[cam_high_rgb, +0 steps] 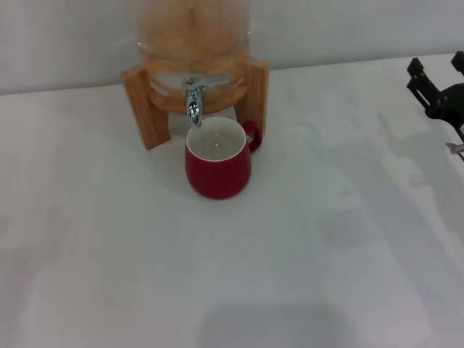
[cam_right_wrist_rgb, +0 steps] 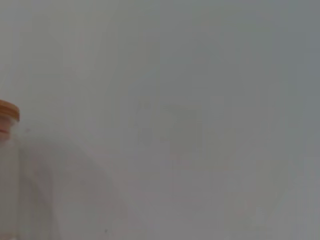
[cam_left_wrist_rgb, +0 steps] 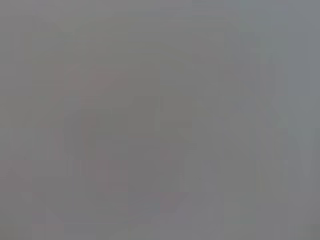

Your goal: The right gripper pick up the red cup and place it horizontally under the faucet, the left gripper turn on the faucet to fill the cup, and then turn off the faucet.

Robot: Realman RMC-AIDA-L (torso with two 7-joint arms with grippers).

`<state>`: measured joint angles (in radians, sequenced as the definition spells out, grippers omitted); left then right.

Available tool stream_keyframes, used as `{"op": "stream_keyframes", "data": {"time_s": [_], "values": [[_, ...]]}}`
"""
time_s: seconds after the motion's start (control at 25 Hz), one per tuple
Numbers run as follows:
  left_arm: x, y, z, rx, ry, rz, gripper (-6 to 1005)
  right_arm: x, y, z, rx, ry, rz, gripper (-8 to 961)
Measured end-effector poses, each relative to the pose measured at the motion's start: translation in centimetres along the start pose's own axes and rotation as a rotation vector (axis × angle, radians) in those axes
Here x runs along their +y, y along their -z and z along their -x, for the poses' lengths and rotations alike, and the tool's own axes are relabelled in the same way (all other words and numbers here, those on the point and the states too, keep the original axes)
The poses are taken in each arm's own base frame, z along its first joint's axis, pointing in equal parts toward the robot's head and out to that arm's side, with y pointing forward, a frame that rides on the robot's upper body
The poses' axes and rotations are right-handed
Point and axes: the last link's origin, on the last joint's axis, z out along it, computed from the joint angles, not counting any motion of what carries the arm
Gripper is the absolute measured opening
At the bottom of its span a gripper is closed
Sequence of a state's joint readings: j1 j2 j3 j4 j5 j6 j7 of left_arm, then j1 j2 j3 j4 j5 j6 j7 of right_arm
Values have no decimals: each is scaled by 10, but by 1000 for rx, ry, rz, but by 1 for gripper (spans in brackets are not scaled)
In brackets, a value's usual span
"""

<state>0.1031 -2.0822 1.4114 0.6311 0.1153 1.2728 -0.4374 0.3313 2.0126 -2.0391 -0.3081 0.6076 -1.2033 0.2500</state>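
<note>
white table (cam_high_rgb: 326, 275) | red cup (cam_high_rgb: 217, 168) upright under faucet (cam_high_rgb: 194, 98) | right claw (cam_high_rgb: 438, 90) far right, grip unclear

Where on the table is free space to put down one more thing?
The table is bare in front of the red cup and to its left. It is crowded at the back, where the cup stands under the faucet. The right end effector occupies the right edge.

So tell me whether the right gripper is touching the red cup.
Apart. The head view shows the right gripper at the table's far right edge, with bare tabletop between it and the red cup under the faucet.
</note>
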Motion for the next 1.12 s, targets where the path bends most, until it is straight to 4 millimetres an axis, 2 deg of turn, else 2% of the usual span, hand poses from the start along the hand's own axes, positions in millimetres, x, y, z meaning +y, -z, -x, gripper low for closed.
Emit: {"op": "stream_keyframes", "data": {"time_s": [0.12,0.44,0.64,0.88,1.12], "values": [[-5,8,1,10,15,-29,752,-1,2,1,-9,3,-2,792],[-16,18,4,2,40,-84,775,-5,4,2,-15,-13,-14,790],[-18,15,3,11,44,-95,784,-6,6,6,-44,-45,-9,794],[-10,4,11,-6,61,-66,779,-4,8,7,-59,-49,4,797],[-4,1,7,36,61,-36,775,0,16,13,-109,-45,35,786]]}}
